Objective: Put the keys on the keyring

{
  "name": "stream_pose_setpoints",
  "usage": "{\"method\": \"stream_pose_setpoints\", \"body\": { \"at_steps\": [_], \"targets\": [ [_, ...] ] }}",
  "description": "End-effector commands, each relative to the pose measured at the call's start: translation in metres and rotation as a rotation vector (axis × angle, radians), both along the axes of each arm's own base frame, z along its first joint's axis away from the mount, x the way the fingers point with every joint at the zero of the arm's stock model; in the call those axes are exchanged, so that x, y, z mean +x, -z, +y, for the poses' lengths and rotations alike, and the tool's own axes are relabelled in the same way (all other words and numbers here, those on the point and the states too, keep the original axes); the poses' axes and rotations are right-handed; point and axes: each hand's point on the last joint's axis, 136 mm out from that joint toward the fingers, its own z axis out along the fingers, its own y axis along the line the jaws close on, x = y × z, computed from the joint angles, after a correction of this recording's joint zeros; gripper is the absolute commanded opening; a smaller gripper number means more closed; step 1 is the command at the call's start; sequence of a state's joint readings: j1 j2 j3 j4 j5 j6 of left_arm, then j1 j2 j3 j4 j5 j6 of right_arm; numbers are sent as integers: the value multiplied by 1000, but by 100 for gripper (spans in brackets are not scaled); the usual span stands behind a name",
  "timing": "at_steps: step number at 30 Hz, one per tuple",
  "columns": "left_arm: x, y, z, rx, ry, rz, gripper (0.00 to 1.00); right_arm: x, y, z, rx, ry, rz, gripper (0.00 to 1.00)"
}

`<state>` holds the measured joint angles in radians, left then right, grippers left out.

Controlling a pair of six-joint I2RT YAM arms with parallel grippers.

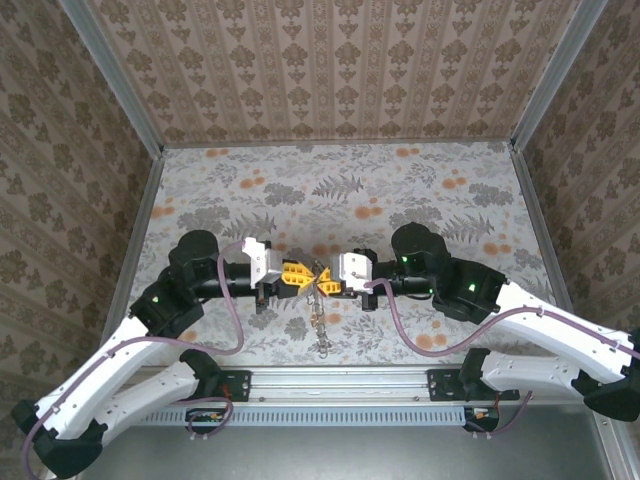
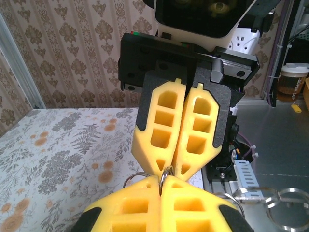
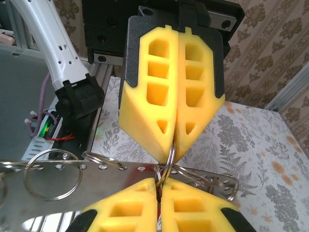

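Observation:
My two grippers meet tip to tip above the middle of the table, the left gripper (image 1: 302, 279) and the right gripper (image 1: 331, 281). Both are shut on the thin metal keyring (image 1: 319, 283). In the left wrist view my left gripper (image 2: 161, 186) pinches the keyring (image 2: 167, 174), with the right fingers (image 2: 164, 121) just above it. In the right wrist view my right gripper (image 3: 159, 186) holds the keyring (image 3: 168, 159) under the left fingers (image 3: 149, 92). A thin reddish sliver sits in the slit of my right fingers; I cannot tell whether it is one of the keys.
A perforated metal strip (image 3: 101, 181) with more loose rings (image 3: 50, 174) runs from the keyring toward the near edge, trailing below the grippers as a chain (image 1: 321, 325). Further rings (image 2: 256, 195) show beside my left fingers. The aluminium rail (image 1: 340, 385) lies along the near edge.

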<state>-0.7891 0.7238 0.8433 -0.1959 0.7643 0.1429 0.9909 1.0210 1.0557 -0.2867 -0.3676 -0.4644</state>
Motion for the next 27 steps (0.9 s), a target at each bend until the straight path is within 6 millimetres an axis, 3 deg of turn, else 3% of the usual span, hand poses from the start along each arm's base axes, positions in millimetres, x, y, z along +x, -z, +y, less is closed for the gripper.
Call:
{"method": "stream_pose_setpoints", "body": {
  "at_steps": [1,9,22,27],
  "targets": [
    [-4,-32,4,-118,9,-67,0,-9,3,2,4,-39,26,10],
    [-3,-34,4,-151,8,-73,0,-3,6,3,-5,-15,32,15],
    [-2,-34,7,-158,-1,-72,0,11,14,-1,-28,54,58,15],
    [0,-32,8,-155,-8,-67,0,6,1,-9,27,62,45,22]
  ]
}}
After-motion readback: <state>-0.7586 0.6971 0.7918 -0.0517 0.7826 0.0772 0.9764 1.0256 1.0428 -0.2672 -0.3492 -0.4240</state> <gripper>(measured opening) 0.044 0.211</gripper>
